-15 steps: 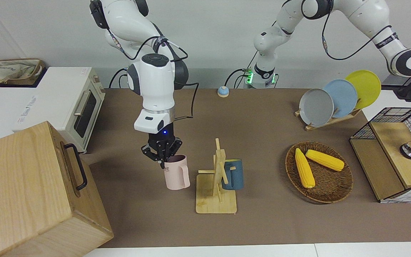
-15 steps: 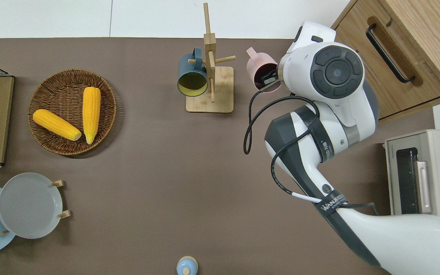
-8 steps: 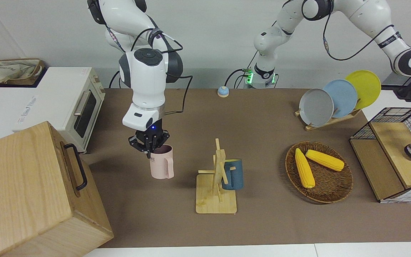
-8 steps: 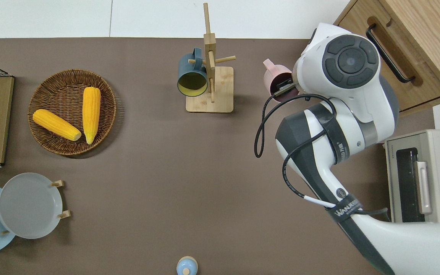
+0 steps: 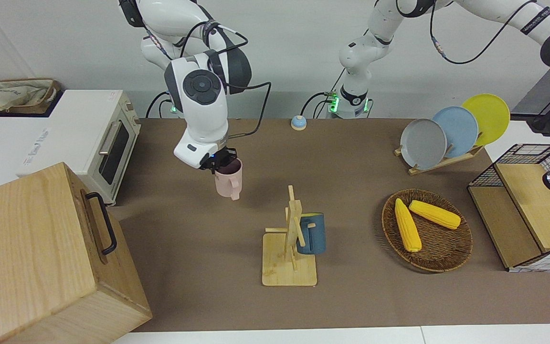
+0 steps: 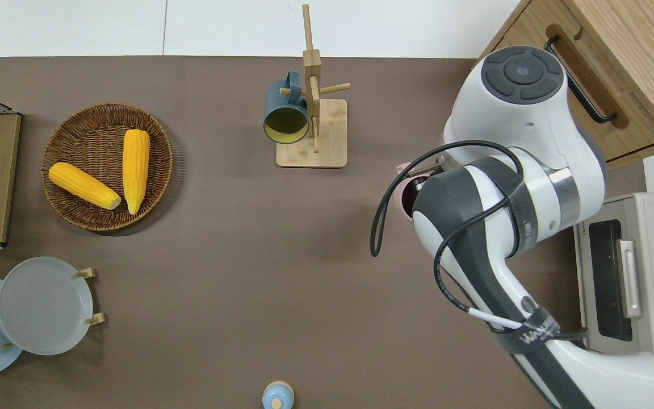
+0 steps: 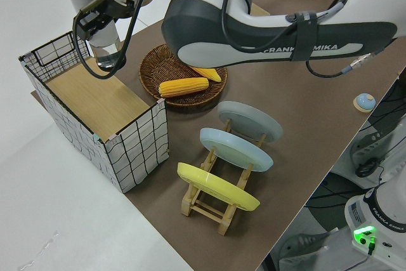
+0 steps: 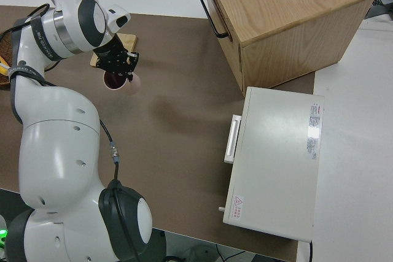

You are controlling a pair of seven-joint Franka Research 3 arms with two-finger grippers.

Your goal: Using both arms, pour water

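The right gripper (image 5: 221, 164) has its fingers (image 8: 116, 64) clamped on the rim of the pink mug (image 5: 229, 182), which hangs upright below them, mouth up and handle facing away from the robots, in the air above the bench (image 5: 351, 162) between the wooden mug stand (image 5: 290, 239) and the toaster oven (image 5: 112, 138). The left gripper (image 7: 95, 20) grips a white cylinder with a clear end (image 7: 106, 52) above the wire crate (image 7: 95, 109).

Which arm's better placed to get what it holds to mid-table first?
Right, probably: the right gripper holds the pink mug over open table; the left gripper has its white cylinder at the wire crate.
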